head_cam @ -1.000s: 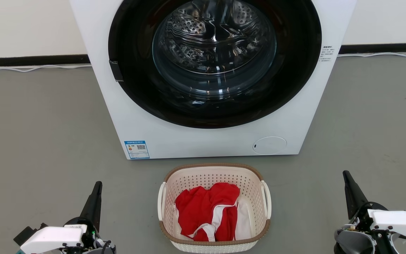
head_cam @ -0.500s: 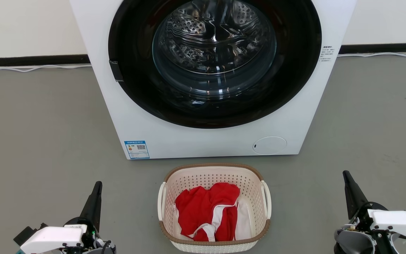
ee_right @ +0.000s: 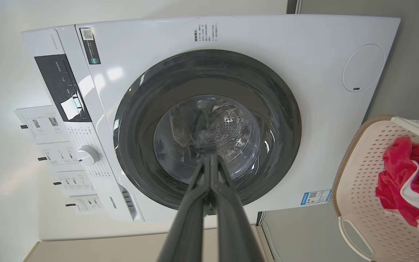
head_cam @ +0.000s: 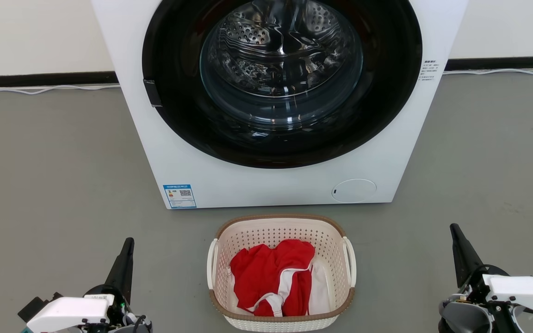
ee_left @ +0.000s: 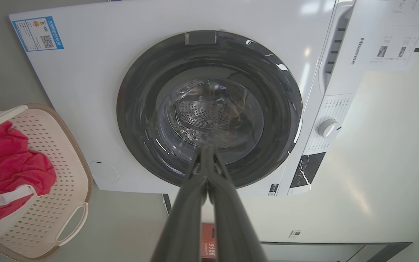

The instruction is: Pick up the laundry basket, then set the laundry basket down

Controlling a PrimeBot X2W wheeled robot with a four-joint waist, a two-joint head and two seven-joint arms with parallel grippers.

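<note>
Cream perforated plastic laundry basket (head_cam: pixel 275 231) (brown woven-look rim, rumpled red cloth (head_cam: pixel 266 273) inside) sits on smooth grey floor (head_cam: pixel 53 175) before glossy white washing machine (head_cam: pixel 257 185). Left pincer (head_cam: pixel 128 244) and right pincer (head_cam: pixel 454 229) closed, empty, flanking it.

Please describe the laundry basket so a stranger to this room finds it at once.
Find the big white washing machine on the grey floor. Directly before its door stands the laundry basket, cream and perforated. Its brown rim and the red garment inside set it apart.
</note>
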